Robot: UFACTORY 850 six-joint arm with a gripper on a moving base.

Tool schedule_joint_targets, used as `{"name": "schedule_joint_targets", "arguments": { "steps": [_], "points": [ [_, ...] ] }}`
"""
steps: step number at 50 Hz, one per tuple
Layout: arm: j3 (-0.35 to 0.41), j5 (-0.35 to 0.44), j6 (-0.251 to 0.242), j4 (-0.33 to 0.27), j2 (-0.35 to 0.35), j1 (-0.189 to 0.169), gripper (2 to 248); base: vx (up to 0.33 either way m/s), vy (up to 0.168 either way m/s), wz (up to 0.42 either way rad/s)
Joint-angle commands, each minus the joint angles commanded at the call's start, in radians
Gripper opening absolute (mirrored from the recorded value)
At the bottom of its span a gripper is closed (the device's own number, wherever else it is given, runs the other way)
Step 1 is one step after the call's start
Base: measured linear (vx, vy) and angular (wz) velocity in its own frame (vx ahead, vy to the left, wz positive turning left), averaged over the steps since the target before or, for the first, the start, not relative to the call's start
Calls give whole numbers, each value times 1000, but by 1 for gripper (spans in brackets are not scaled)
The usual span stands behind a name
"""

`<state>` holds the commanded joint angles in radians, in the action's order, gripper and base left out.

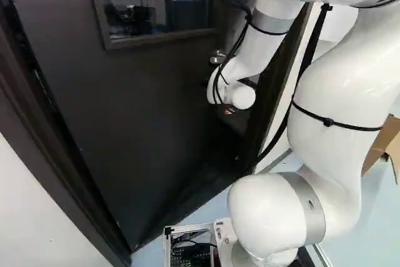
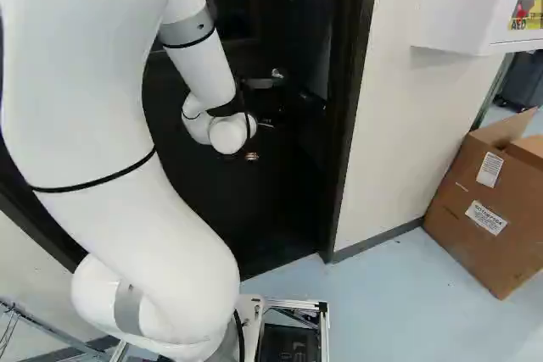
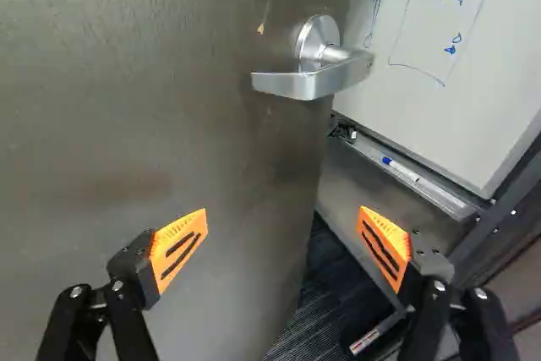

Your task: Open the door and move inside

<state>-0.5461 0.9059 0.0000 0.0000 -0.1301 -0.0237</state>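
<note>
Silver lever handle [image 3: 287,84] (smooth, likely slippery): my fingers [image 3: 179,247] stand apart, so I'd push the ajar door [image 3: 127,141], probably heavy, near its free edge [image 3: 311,183].

Your left base view sits behind the arm [image 1: 331,92], off its left side, facing ahead and a bit down at the dark door [image 1: 144,104]; your right base view does the same from the arm's right, taking in more of the cardboard box [image 2: 479,218] plus the wall cabinet [image 2: 462,6]. Both give you the arm at close range, with the door and its lever handle [image 3: 313,82] beyond. Your wrist view is much nearer, facing the door, handle ahead, whiteboard [image 3: 456,48] past the door's edge; all three share door and handle.
</note>
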Motion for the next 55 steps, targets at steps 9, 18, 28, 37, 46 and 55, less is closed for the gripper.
{"name": "schedule_joint_targets", "arguments": {
  "steps": [9,18,28,37,46,55],
  "points": [
    [-41,0,0,5,-37,21,247,0,0,0],
    [-78,0,0,23,-70,44,247,0,0,0],
    [-115,0,0,44,-102,70,247,0,0,0],
    [-143,0,0,64,-126,95,247,0,0,0],
    [-168,0,0,81,-148,120,247,0,0,0],
    [-193,0,0,96,-169,145,247,0,0,0]
  ]
}}
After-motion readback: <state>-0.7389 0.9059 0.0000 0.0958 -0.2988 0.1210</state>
